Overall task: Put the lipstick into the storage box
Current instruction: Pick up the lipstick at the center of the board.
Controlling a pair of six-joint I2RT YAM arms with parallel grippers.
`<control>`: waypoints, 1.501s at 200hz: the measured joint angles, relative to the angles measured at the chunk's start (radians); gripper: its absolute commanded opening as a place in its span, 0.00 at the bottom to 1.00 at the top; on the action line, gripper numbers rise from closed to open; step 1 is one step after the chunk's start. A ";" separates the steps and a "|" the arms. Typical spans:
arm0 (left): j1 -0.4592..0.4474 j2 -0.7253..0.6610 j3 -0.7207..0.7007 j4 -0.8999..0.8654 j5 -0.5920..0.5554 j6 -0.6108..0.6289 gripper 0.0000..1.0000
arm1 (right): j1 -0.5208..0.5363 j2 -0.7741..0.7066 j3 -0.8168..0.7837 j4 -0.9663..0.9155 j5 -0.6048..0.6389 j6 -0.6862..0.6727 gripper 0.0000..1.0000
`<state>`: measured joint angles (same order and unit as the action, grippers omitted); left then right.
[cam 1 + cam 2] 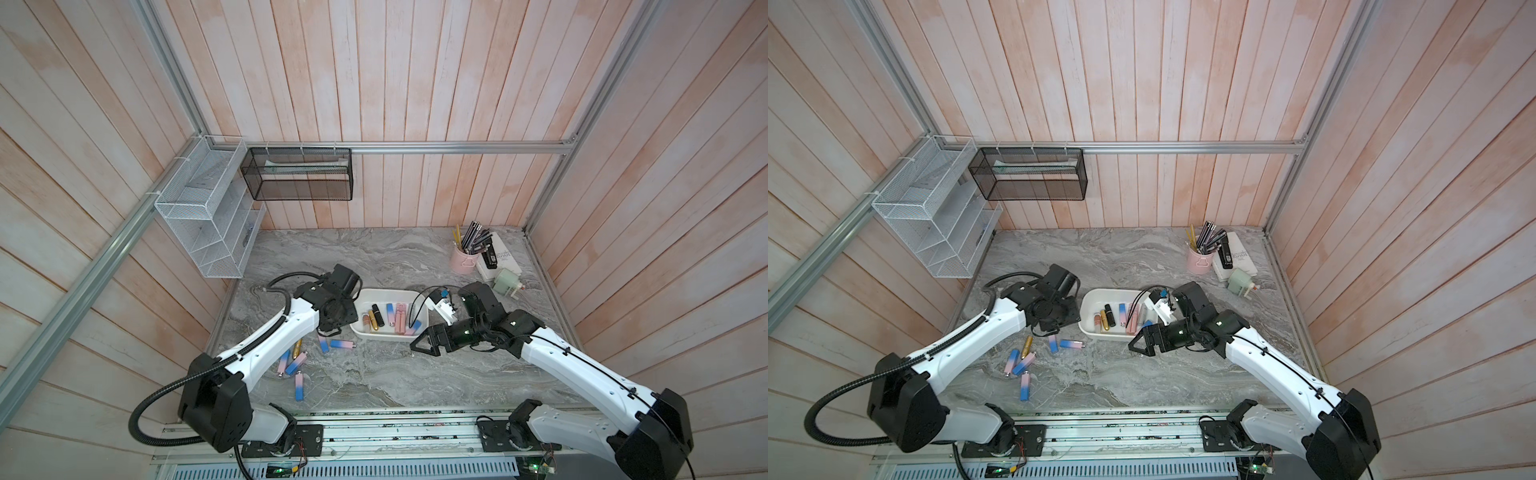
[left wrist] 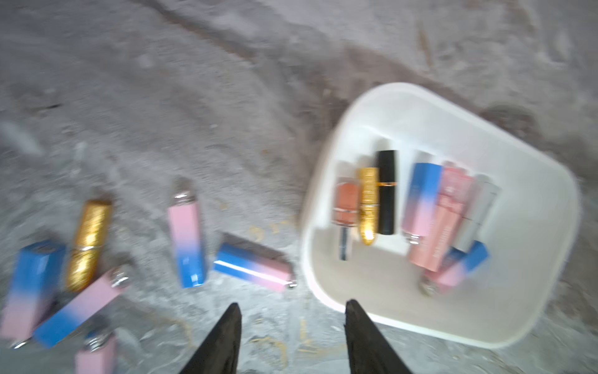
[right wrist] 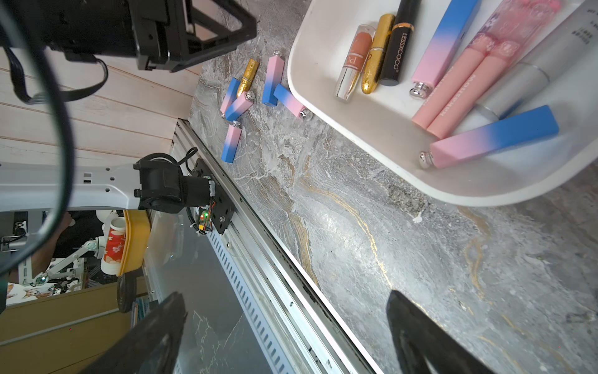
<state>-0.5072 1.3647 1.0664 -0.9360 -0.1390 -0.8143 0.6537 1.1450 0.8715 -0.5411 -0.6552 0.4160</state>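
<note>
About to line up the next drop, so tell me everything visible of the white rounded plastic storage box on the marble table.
The white rounded-rectangular plastic storage box is a smooth, shallow, open-topped tub, sitting flat and upright on the grey marble tabletop, roughly mid-table. Several lipstick tubes lie inside, most side by side, one blue-and-pink tube angled across the ends of some; the rest of its floor is bare. Nothing grips it.

Storage box (image 3: 314, 74): we see one
Lipsticks (image 3: 396, 48) inside the storage box: we count eight
Blue-pink lipsticks (image 3: 270, 81) outside it: five
Gold lipstick (image 3: 248, 76) outside it: one
</note>
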 measured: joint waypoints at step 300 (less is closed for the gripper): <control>0.195 0.149 -0.272 0.300 0.081 0.044 0.39 | 0.080 -0.023 0.019 0.008 0.030 0.045 0.98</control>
<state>-0.3119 1.5135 0.7944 -0.6361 -0.0582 -0.7704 0.7341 1.1217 0.8902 -0.5335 -0.6254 0.4610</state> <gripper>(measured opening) 0.434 0.980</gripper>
